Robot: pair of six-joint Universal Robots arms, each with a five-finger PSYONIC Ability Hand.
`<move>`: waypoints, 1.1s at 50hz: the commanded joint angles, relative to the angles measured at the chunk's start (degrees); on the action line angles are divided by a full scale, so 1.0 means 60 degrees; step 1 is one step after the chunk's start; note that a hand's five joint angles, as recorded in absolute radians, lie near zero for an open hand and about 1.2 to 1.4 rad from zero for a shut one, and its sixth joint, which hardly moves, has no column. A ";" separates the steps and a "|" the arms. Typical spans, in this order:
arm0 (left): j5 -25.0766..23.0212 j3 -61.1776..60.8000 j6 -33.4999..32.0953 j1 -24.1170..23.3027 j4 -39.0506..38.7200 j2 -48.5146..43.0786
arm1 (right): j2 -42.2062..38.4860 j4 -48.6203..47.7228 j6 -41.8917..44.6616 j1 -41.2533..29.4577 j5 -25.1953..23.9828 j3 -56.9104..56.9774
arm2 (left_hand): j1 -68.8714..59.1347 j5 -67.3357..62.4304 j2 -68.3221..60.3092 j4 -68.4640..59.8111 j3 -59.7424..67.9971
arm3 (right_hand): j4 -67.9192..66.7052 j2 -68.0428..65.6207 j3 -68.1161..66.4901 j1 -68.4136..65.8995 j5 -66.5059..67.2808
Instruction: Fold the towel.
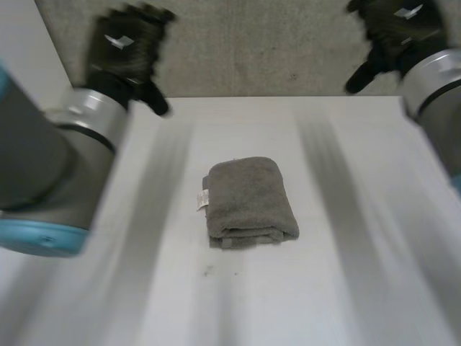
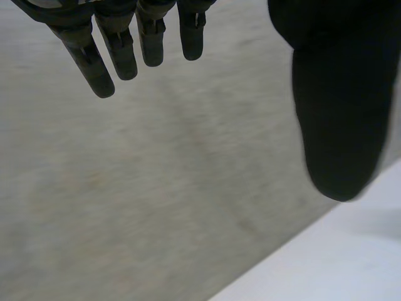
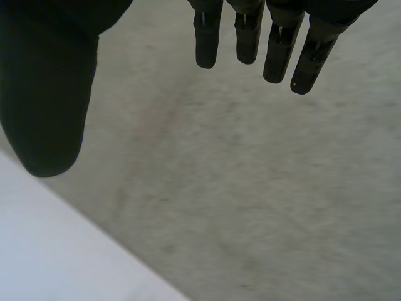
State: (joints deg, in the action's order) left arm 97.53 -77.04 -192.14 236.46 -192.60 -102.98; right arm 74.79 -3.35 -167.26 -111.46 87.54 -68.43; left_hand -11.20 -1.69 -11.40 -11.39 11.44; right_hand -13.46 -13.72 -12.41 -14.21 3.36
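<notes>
Hands both hang free of the towel [image 1: 248, 200], which lies folded into a thick grey bundle at the middle of the white worktop [image 1: 346, 288], a small white label [image 1: 203, 200] at its left edge. Well apart from it, the left hand [image 1: 128, 50] hovers towards the worktop's far left corner and the right hand [image 1: 395, 29] towards the far right, both in front of the grey wall [image 1: 252, 43]. Each hand's fingers are straight and relaxed, grasping nothing.
</notes>
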 commanded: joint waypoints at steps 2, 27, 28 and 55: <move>0.0459 0.0257 0.0105 0.1429 0.2701 0.1811 | 0.1026 0.1375 -0.0102 0.1232 0.0102 -0.0093 | -0.1462 -0.1380 -0.1428 -0.1430 0.1422 | 0.0577 0.0621 0.0402 0.0702 -0.0560; -0.0874 -0.0109 0.0969 0.1502 0.3419 0.1972 | 0.1011 0.1950 -0.1010 0.1145 -0.1274 -0.0738 | -0.0060 0.0022 -0.0026 -0.0029 0.0020 | 0.0577 0.0621 0.0402 0.0702 -0.0560; -0.0888 -0.0109 0.0969 0.1517 0.3390 0.1972 | 0.1011 0.1950 -0.1010 0.1145 -0.1275 -0.0738 | -0.0060 0.0022 -0.0026 -0.0028 0.0020 | 0.0577 0.0621 0.0402 0.0702 -0.0560; -0.1006 -0.0548 0.0896 0.1620 0.2350 0.1972 | 0.1538 0.1935 -0.0893 0.1204 -0.1378 -0.1104 | -0.0088 -0.0006 -0.0054 -0.0056 0.0048 | 0.0577 0.0621 0.0402 0.0702 -0.0560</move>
State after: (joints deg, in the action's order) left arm 91.99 -80.37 -186.78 245.86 -178.38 -91.07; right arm 84.00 8.38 -172.91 -104.40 79.19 -74.55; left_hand -11.33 -1.59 -10.75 -10.73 10.79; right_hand -13.46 -13.72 -12.41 -14.21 3.35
